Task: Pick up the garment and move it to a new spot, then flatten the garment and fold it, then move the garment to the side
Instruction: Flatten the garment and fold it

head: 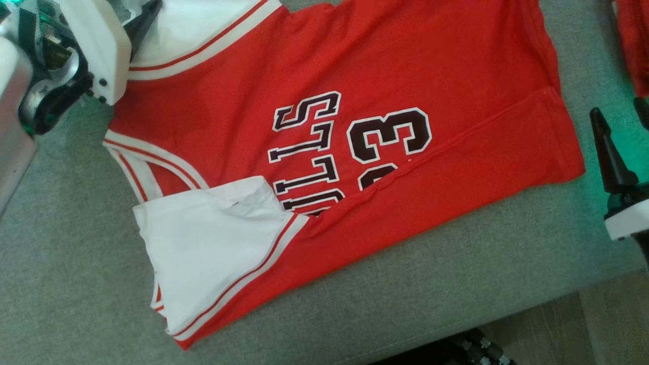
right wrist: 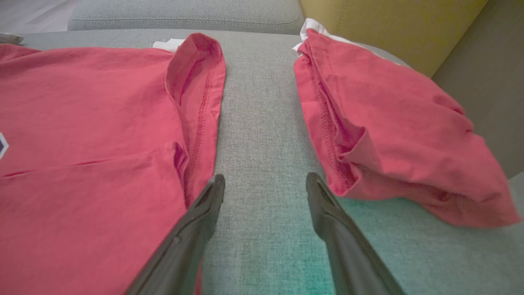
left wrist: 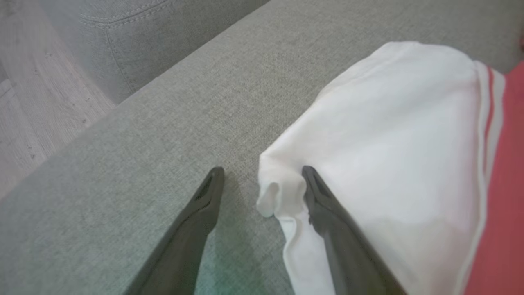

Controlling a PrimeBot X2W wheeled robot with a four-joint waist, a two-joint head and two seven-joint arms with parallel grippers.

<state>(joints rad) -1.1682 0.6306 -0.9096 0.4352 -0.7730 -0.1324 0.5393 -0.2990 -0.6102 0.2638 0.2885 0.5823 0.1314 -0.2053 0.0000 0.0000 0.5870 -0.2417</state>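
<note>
The garment (head: 355,66) is a red jersey with white sleeves and dark lettering, spread on a grey cushion (head: 76,253), its near long edge folded over. In the left wrist view my left gripper (left wrist: 262,176) is open at a white sleeve (left wrist: 389,143); one finger rests on the cushion, the other lies over the sleeve's bunched corner. My right gripper (right wrist: 266,184) is open above the bare grey strip just past the jersey's hem (right wrist: 200,106), holding nothing. In the head view it stands at the right edge (head: 617,107).
A second folded red garment (right wrist: 389,135) lies right of the hem, also at the head view's top right (head: 634,40). A yellow cushion (right wrist: 389,24) stands behind it. Wooden floor (head: 583,329) lies below the cushion's near edge. My left arm's white wrist housing (head: 96,50) overhangs the upper sleeve.
</note>
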